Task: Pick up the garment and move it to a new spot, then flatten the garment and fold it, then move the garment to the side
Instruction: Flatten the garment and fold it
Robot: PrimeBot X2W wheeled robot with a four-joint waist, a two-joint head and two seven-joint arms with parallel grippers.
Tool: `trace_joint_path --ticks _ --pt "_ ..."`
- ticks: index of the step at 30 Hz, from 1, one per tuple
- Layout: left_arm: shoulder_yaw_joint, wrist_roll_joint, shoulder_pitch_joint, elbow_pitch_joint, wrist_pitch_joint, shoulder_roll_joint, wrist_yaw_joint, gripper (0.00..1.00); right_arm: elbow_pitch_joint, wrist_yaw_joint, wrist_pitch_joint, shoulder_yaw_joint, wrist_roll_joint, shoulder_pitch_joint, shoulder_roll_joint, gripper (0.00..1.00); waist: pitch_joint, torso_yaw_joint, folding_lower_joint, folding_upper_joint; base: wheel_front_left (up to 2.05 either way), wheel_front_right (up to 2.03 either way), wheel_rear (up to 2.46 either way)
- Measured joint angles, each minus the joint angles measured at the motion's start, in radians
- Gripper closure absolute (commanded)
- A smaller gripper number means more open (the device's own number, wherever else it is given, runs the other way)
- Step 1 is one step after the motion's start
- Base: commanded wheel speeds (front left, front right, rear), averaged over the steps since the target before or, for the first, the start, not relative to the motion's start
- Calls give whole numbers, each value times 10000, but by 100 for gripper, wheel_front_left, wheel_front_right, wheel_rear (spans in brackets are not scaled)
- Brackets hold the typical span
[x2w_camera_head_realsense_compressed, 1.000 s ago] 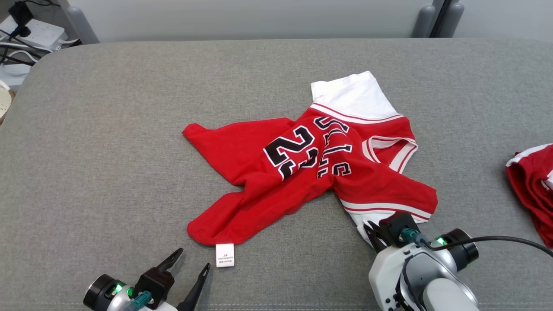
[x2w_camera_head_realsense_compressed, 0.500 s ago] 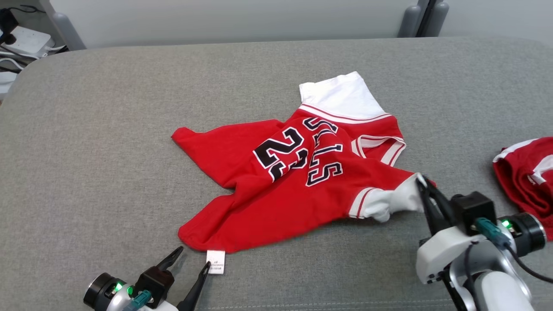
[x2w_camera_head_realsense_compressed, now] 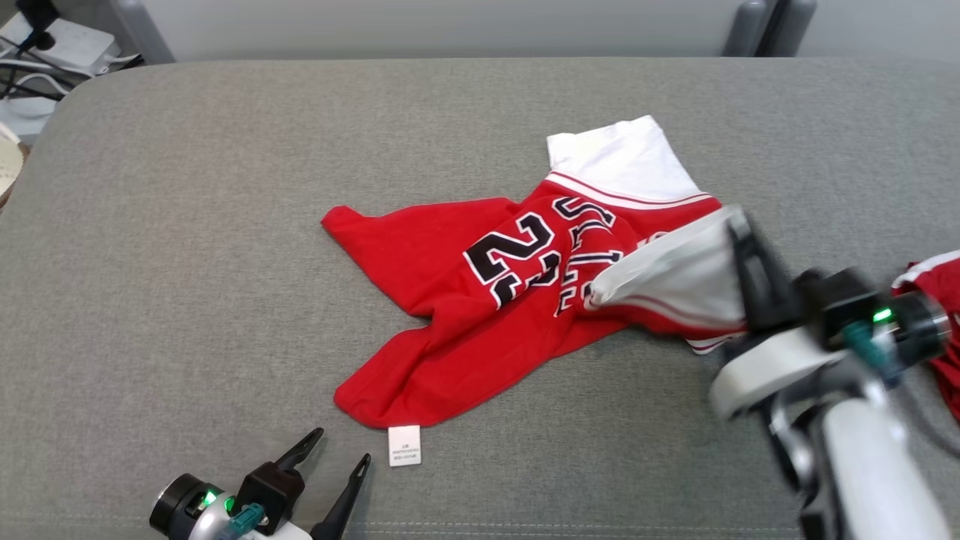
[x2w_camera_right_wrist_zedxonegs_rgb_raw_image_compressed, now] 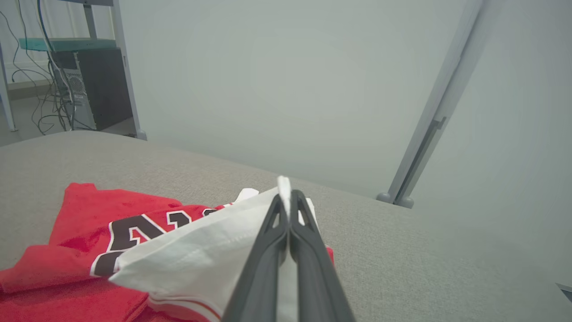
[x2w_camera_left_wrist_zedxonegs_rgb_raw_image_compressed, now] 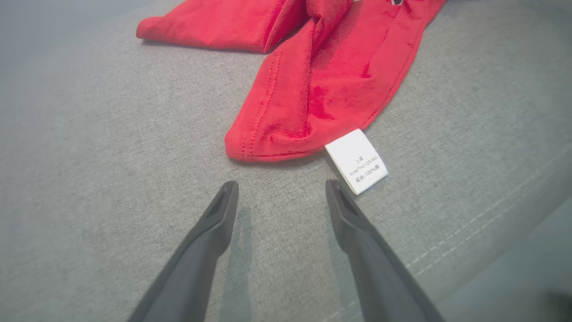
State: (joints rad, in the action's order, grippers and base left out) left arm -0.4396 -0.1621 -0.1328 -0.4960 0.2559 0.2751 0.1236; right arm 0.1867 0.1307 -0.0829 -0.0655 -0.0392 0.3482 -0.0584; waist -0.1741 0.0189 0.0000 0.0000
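Pinching the white sleeve (x2w_camera_head_realsense_compressed: 675,270) of the red basketball jersey (x2w_camera_head_realsense_compressed: 450,300), the right gripper (x2w_camera_head_realsense_compressed: 739,225) is squeezing its two fingers tight together and is holding that sleeve up off the grey padded table (x2w_camera_head_realsense_compressed: 225,225). The rest of the jersey is lying crumpled in the middle of the table, with its white label (x2w_camera_head_realsense_compressed: 405,445) poking out at the near hem. The left gripper (x2w_camera_head_realsense_compressed: 341,446) is sitting low beside that label with its fingers spread wide, holding nothing.

Only a thin bit of cloth is sitting between the right fingers, so a quick pull might be making it slip out. The red part is lying on the rough table top, so dragging it might be bunching it up more. Another red garment (x2w_camera_head_realsense_compressed: 930,277) is lying close to the right arm, so the two might be getting mixed up.
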Motion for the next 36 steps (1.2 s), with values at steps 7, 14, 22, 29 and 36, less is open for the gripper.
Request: trace_joint_path --ticks 7,14,22,29,36 --pt "138 -142 3 -44 0 163 0 0 77 13 761 -1841 1244 -1560 -1197 100 -50 48 0 0 0 0 0" --pt "159 -140 0 -19 0 188 0 0 -157 0 871 -2019 1921 -1934 -1442 100 -145 -277 0 0 0 0 0" --pt "69 -155 -125 -6 0 196 0 0 251 0 2061 -2872 3196 -1937 -1586 100 -45 -240 0 0 0 0 0" --pt "56 -153 -124 -127 0 134 0 0 516 0 2569 -2295 3620 -1950 -1697 0 189 -249 0 0 0 0 0" --pt "48 -140 -107 -217 0 -19 0 0 443 0 2286 -1103 3271 -1949 -1237 0 337 -314 0 0 0 0 0"
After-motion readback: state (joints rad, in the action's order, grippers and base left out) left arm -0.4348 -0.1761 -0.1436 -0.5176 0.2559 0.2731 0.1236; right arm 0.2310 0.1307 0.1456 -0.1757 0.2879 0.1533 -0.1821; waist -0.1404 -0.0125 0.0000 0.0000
